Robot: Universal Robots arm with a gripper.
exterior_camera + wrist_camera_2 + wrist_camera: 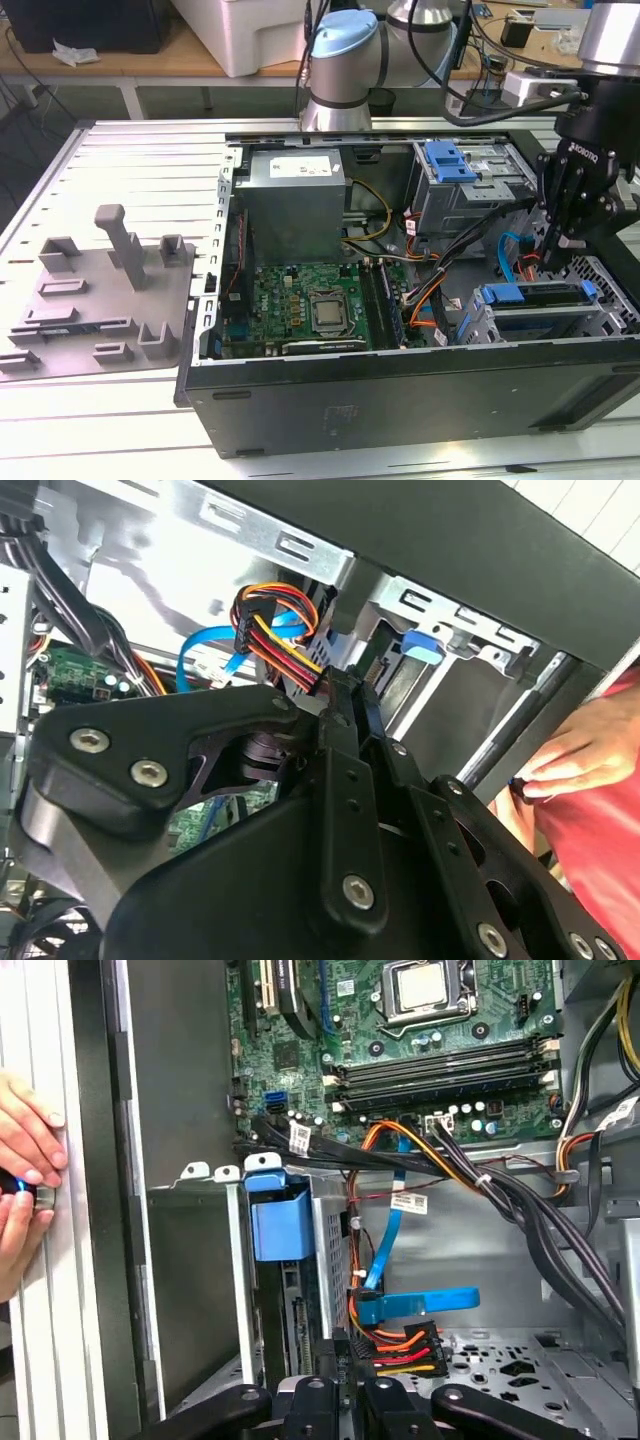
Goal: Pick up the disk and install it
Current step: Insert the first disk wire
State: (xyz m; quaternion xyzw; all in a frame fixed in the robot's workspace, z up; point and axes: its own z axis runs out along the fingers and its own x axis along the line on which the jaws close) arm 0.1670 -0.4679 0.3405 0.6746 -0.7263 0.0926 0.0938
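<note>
Sitting open on the slotted surface (130, 150), the case (400, 400) leaves little room in its corner, and I judge that crowding to be the main source of trouble. The board (420, 1040) lies well apart from the work and seems safe. The grey cage (480, 325) holds the disk (535, 297), whose blue carrier is near the cage top in the exterior view and between the rails in the first wrist view (280, 1230). Whether it is pushed fully home I cannot tell, and a carrier stopped short would leave the disk loose. A person's hands (25, 1180) rest on the surface just outside the case wall, near enough that a wide swing of the arm could reach them. The pincer (345, 1350) hangs inside the case just beside the cage, fingers drawn together with something between them, most likely the power plug or its wires. Right at its tips sit the power wires (405, 1345) and the blue data cable (385, 1240). Any sideways move there could snag a wire, tug a plug loose, or scrape a finger along the cage wall.
</note>
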